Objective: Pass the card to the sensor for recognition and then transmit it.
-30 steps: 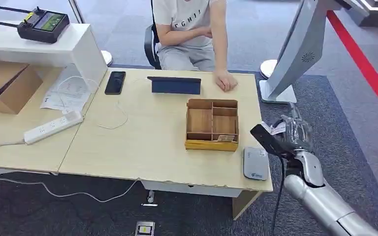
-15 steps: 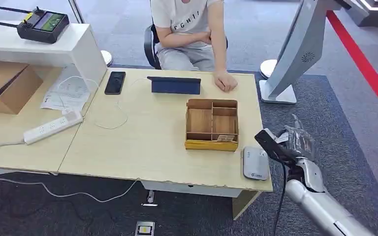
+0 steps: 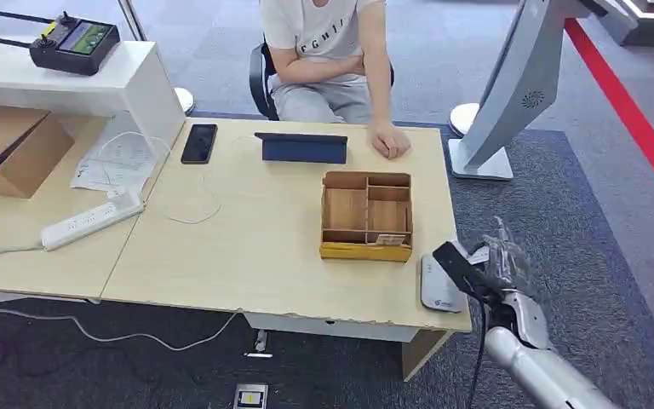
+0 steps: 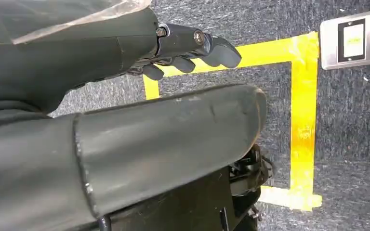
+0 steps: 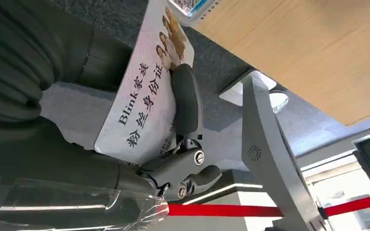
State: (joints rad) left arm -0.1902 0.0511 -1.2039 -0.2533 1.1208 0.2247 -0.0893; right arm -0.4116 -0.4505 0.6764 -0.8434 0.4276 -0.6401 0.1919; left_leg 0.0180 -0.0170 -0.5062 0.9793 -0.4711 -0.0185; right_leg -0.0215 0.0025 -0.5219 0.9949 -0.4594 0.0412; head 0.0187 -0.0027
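Observation:
My right hand (image 3: 496, 266) hovers just off the table's front right corner and pinches a white printed card (image 3: 479, 253). In the right wrist view the card (image 5: 144, 86) is pressed between the thumb (image 5: 185, 98) and the fingers behind it. A flat grey sensor (image 3: 439, 285) lies on the table corner just to the left of the hand; its edge (image 5: 192, 6) also shows close to the card's end in the right wrist view. My left hand (image 4: 125, 106) hangs over the carpet with loosely curled fingers, holding nothing.
A wooden compartment box (image 3: 366, 215) stands behind the sensor. A person sits at the far side with a hand (image 3: 389, 141) on the table beside a dark tablet (image 3: 304, 147). A white stand (image 3: 511, 94) rises at the right. A phone (image 3: 198, 142) and power strip (image 3: 92, 219) lie left.
My right hand with the card has come down and slightly left, closer to the sensor at the table corner. The person and table items have stayed put.

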